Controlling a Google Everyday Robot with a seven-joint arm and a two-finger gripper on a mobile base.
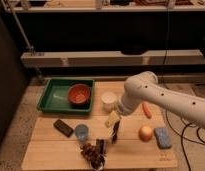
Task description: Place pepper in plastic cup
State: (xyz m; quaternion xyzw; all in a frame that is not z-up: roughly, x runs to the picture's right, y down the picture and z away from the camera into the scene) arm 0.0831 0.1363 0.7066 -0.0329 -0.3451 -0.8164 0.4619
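The small orange-red pepper lies on the wooden table at the right, behind the round yellow-orange fruit. The pale blue plastic cup stands upright at the left centre of the table. My gripper hangs from the white arm over the middle of the table, right of the cup and well left of the pepper. A pale yellowish piece shows on the table just below the gripper.
A green tray holds an orange-red bowl at the back left. A white cup stands behind the gripper. A dark block, a dark cluster, a round fruit and a blue sponge lie on the table.
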